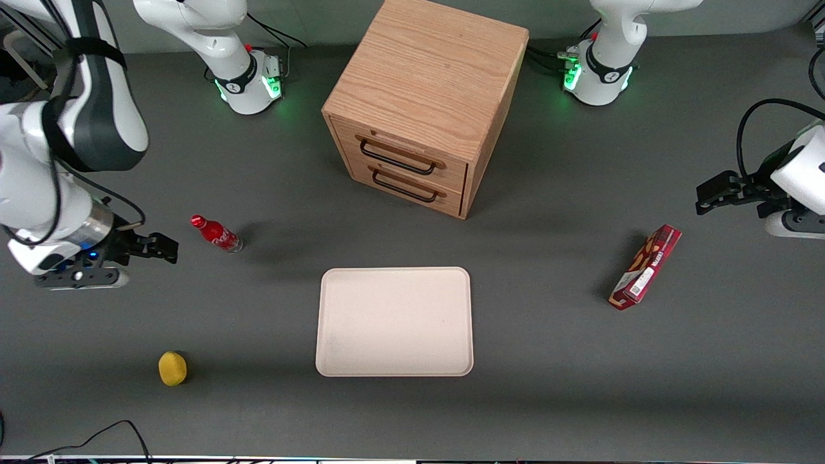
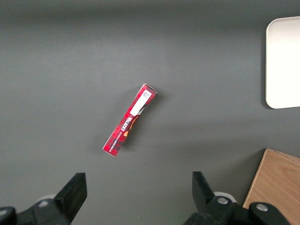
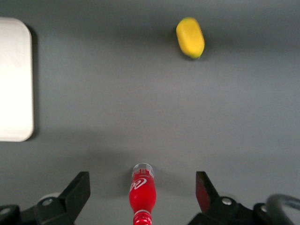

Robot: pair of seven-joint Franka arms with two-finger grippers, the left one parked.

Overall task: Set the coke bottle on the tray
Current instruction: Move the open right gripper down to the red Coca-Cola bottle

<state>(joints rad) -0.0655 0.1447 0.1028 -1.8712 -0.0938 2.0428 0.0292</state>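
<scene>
Coke bottle upright, apart from tray.

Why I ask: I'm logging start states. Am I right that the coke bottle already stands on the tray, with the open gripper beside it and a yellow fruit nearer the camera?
Not quite. The front view shows the coke bottle on the bare table, apart from the tray, which holds nothing. The rest stands: the open gripper is beside the bottle, and the yellow fruit lies nearer the camera.
</scene>
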